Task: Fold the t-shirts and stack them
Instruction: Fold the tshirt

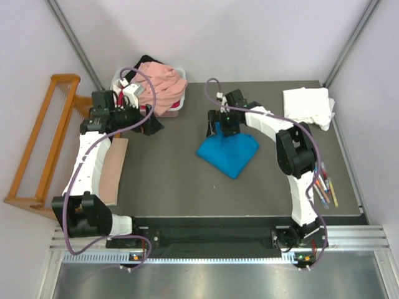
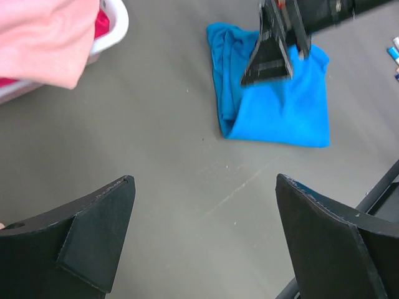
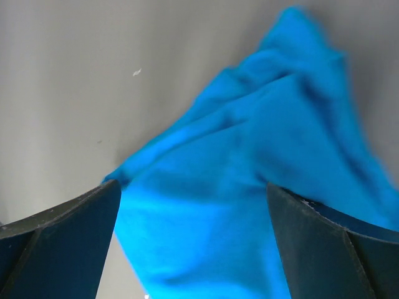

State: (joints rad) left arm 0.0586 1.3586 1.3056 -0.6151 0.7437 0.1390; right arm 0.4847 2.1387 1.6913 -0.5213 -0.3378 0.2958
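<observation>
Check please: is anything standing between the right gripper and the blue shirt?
No, nothing visible stands between them. The right gripper is open, directly over the far edge of the blue shirt. Its wrist view shows only the cloth and the table below it.

Lighting bright and even; shadows soft. My right wrist view blurs the blue t-shirt (image 3: pixel 262 187) toward 2 o'clock.

Left hand (image 2: pixel 204 187), right hand (image 3: pixel 193 190): both spread wide
</observation>
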